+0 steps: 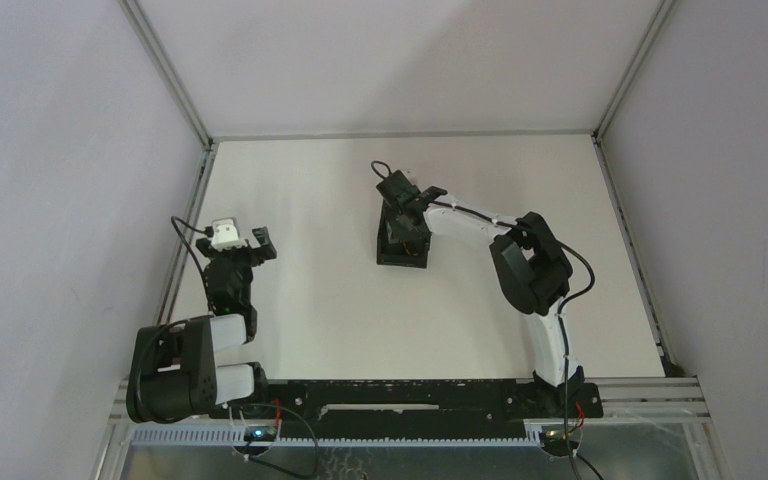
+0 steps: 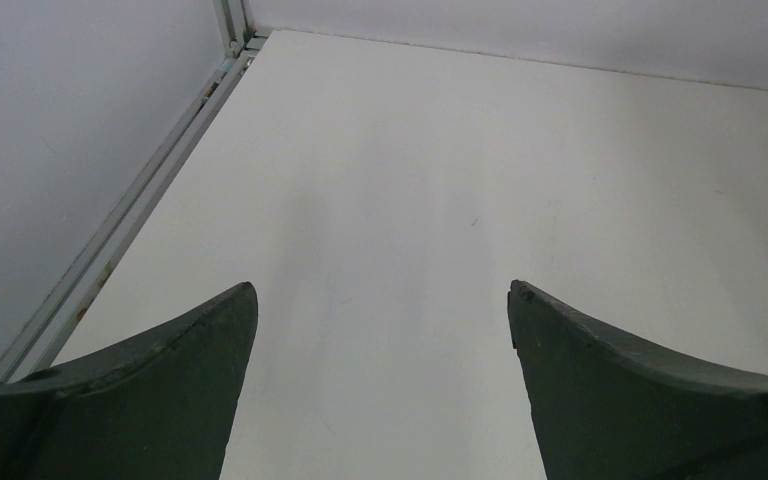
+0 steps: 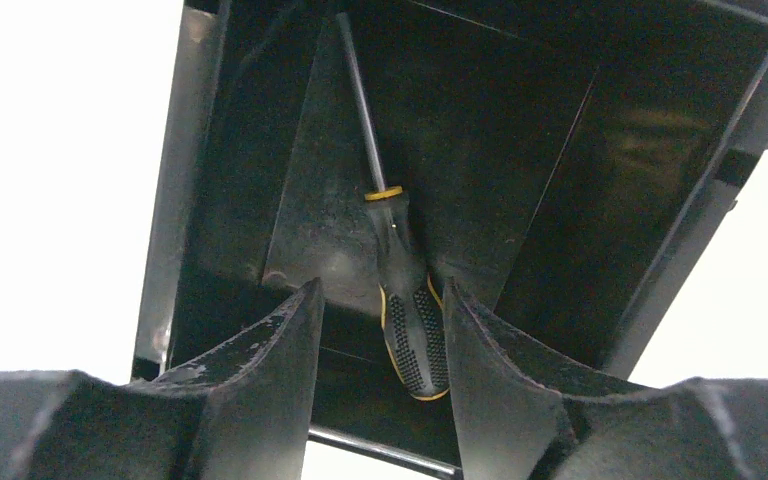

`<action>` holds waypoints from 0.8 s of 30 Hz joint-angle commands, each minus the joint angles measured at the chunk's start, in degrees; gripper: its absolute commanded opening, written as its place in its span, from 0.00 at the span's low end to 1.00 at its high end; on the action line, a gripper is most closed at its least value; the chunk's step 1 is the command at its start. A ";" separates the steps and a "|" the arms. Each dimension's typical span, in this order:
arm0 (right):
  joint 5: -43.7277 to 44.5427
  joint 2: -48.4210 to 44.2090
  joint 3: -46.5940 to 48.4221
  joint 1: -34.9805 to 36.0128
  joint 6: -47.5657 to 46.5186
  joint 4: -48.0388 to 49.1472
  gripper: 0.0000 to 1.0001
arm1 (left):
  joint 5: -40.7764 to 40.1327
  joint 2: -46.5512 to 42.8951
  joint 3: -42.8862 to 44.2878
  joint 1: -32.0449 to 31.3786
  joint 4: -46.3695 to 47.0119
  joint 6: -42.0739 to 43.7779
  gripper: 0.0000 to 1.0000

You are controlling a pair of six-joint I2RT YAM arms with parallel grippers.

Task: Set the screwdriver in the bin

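Note:
The screwdriver [image 3: 407,310], with a thin shaft, dark handle and yellow trim, lies inside the black bin [image 3: 530,140], its tip pointing to the far corner. My right gripper [image 3: 382,290] hangs just over the bin with the jaws parted. The handle sits between the fingers, close against the right one, with a clear gap to the left one. In the top view the right gripper [image 1: 403,205] is above the bin [image 1: 401,255] at mid table, and the screwdriver is hidden there. My left gripper [image 1: 245,242] is open and empty at the left, also shown in its wrist view [image 2: 382,290].
White table with a metal rail [image 2: 130,215] along its left edge and grey walls around it. The left arm is folded near the left rail. The right arm stretches from the near edge toward the table's middle.

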 commanded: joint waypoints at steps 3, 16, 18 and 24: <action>0.81 -3.37 -1.19 0.62 0.09 2.27 0.60 | -0.44 -0.35 0.18 -0.33 1.26 0.46 1.00; 7.32 -21.38 -1.81 0.67 -4.39 -0.50 1.00 | -0.44 -0.35 0.20 -0.26 1.27 0.47 1.00; 7.47 -25.61 -5.22 -1.53 -4.67 -0.54 1.00 | -0.44 -0.35 0.21 -0.24 1.28 0.50 1.00; 4.07 -37.19 -18.00 -14.53 -5.79 0.77 1.00 | -0.44 -0.35 0.18 -0.23 1.26 0.49 1.00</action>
